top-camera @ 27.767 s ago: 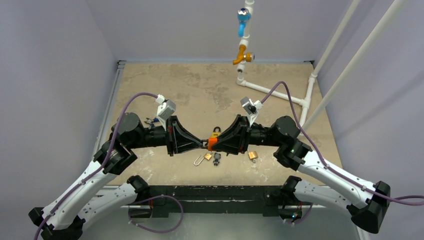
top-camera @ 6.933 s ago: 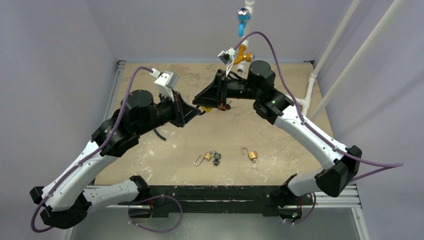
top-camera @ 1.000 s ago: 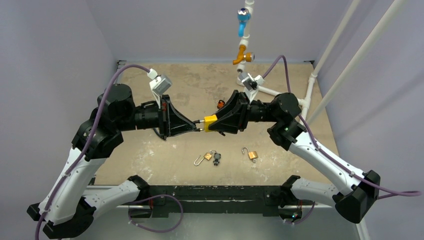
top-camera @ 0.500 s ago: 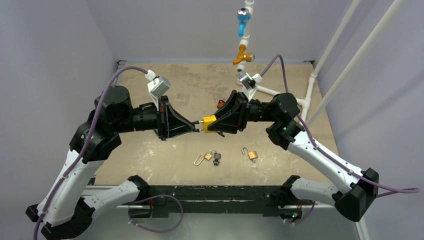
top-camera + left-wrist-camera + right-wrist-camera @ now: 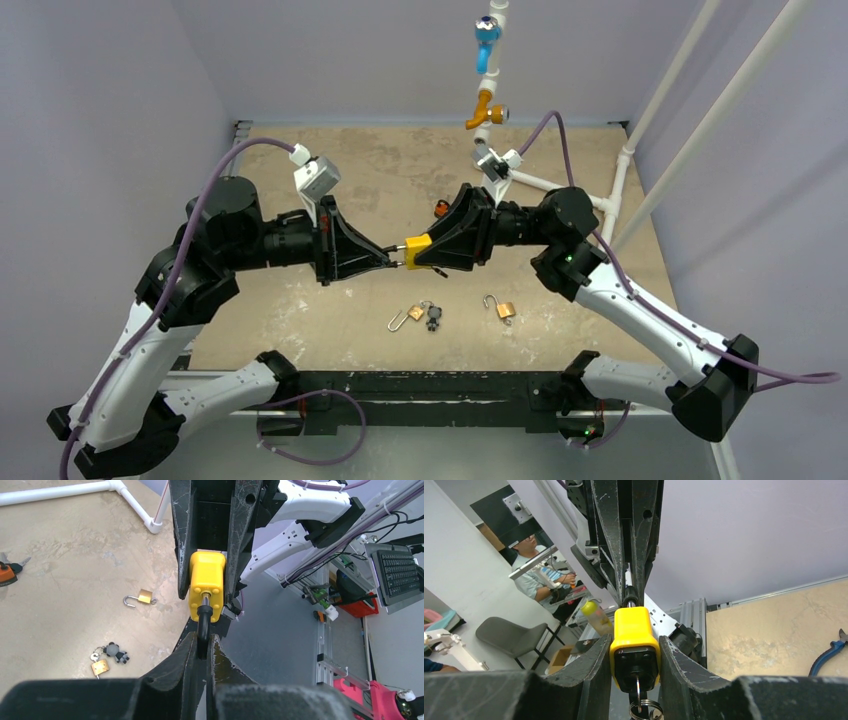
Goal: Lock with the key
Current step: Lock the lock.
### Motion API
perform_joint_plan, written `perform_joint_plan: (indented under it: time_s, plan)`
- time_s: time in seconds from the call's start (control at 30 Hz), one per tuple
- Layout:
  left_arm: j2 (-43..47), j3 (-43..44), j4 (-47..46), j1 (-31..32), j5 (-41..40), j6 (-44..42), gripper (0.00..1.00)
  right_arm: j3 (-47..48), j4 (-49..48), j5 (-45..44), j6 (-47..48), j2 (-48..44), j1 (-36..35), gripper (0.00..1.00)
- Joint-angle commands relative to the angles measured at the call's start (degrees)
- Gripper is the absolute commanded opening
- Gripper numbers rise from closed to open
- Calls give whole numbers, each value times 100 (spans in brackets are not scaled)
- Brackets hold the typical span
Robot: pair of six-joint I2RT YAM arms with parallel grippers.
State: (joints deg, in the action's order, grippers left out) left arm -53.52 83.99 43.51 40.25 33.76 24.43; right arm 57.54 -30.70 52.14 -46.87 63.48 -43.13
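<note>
A yellow padlock [image 5: 418,250] is held in the air above the middle of the table between both grippers. My right gripper [image 5: 428,252] is shut on its yellow body [image 5: 634,630], one finger on each side. A key [image 5: 638,692] with a ring sits in the keyhole on the padlock's black end. My left gripper [image 5: 393,260] is shut on the padlock's black shackle [image 5: 202,622], which runs into the yellow body [image 5: 206,585]. In the wrist views the left gripper [image 5: 202,642] and the right gripper [image 5: 635,647] face each other.
Two open brass padlocks [image 5: 409,314] [image 5: 505,310] lie near the front edge, one beside a grey bear key fob [image 5: 433,317]. An orange padlock [image 5: 440,208] lies behind the grippers. A white pipe with blue and orange valves [image 5: 487,40] stands at the back right. Blue pliers [image 5: 829,655] lie on the table.
Over the last second both grippers and the yellow padlock rose slightly, grips unchanged. Earlier frames showed them holding an orange padlock, which now lies on the table.
</note>
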Motion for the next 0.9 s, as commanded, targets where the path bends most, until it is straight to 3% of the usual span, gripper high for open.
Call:
perform_joint_plan:
  time_s: [0.0,0.43,0.53,0.87]
  plan:
    - [-397,-128,-566,81,-615,-93,0,459,-481,138,51,42,-511,0]
    - [-605,-215,-723,334,-855,-121,0,596,-482,-47,134,212,-720,0]
    - [-630,-241,-796,335,-862,-62,0,713,-70,-180,466,224,-838,0]
    - [-694,-346,-774,334,-1489,-237,0,747,-140,-145,394,250,-931,0]
